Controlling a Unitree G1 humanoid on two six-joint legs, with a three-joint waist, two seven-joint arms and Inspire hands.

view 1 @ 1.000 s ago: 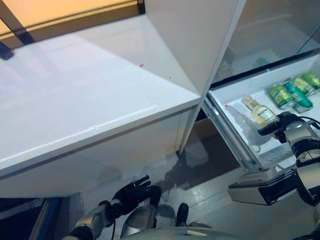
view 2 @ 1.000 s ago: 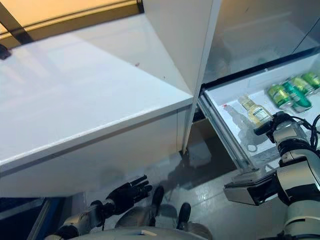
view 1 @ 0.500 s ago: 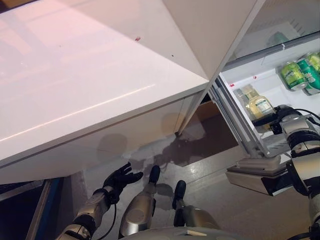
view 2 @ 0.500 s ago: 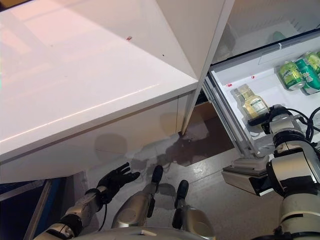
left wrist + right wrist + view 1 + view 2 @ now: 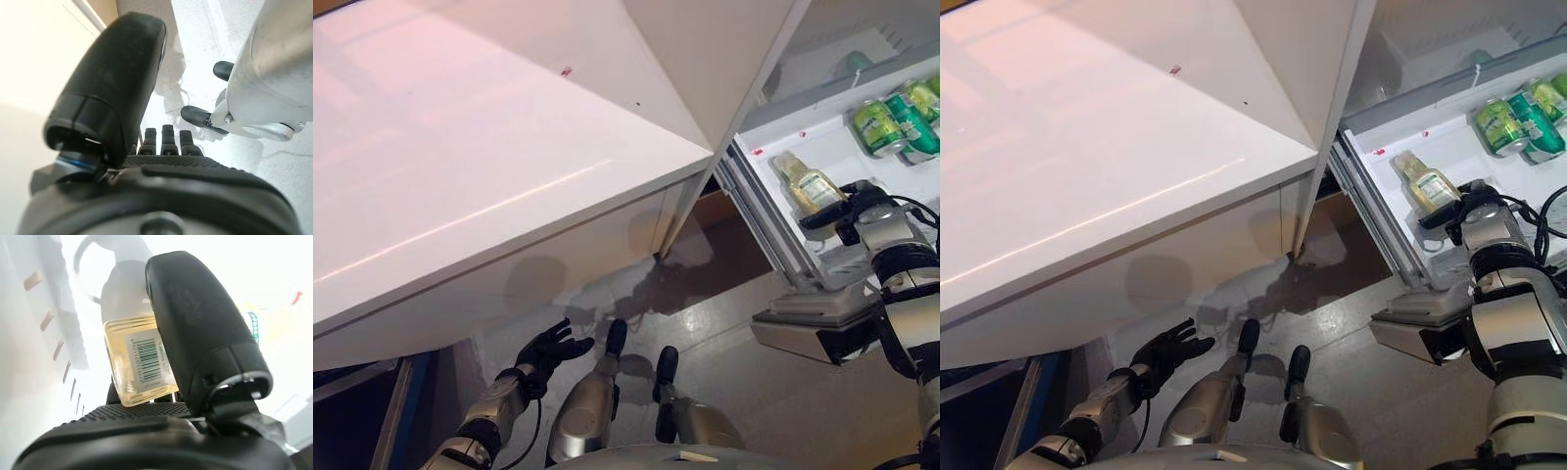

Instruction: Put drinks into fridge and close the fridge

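Observation:
A bottle of yellow drink (image 5: 806, 183) lies tilted on the white fridge shelf (image 5: 842, 157), in front of green cans (image 5: 891, 116). My right hand (image 5: 847, 208) reaches into the open fridge and is opening around the bottle's lower end. In the right wrist view the bottle (image 5: 139, 362) sits between my thumb (image 5: 195, 328) and the fingers below it. My left hand (image 5: 548, 350) hangs low over the floor with its fingers spread, open and empty; it also shows in the left wrist view (image 5: 112, 88).
A large white counter (image 5: 460, 166) fills the left and middle, its corner jutting toward the fridge. A white upright panel (image 5: 715, 59) stands between the counter and the fridge opening. Grey floor (image 5: 724, 323) lies below.
The whole view has shifted, so the camera moved. My right hand has begun to open around the bottle at the shelf. My left hand stays low and open.

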